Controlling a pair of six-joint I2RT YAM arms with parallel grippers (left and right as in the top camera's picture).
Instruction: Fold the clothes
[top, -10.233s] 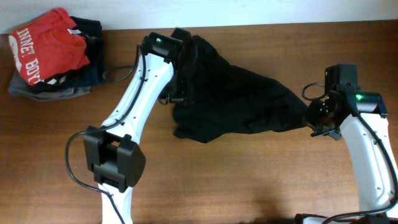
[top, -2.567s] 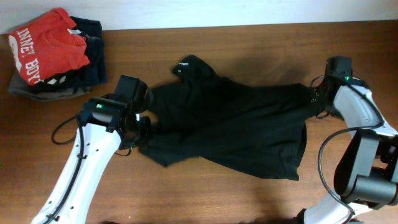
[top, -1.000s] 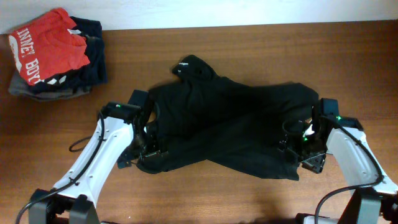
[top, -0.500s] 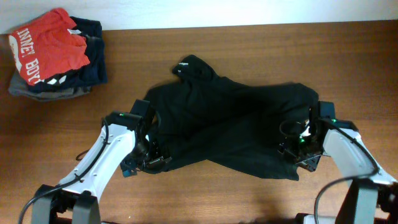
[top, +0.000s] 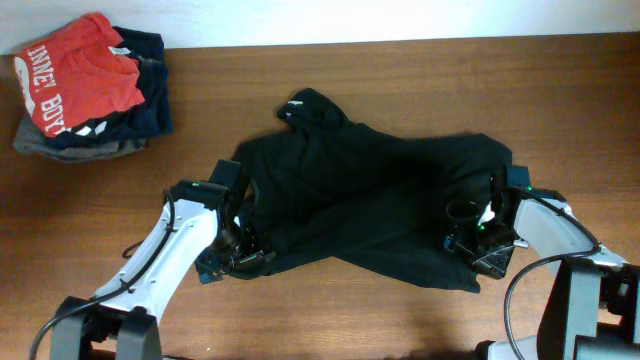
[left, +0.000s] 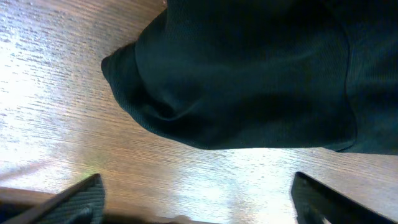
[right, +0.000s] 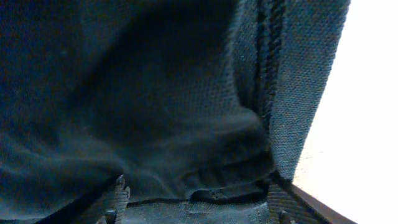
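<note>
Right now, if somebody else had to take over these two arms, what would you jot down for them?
Left gripper: open, low over the table, just short of the lower left corner of the black garment; holding nothing.
Right gripper: open, close over the garment's lower right edge.
The garment lies spread out but wrinkled mid-table; no fold made yet.
Pile of clothes, red shirt on top, at the far left corner.
Left to do: fold the garment. Whether the pile is finished, I cannot tell.
</note>
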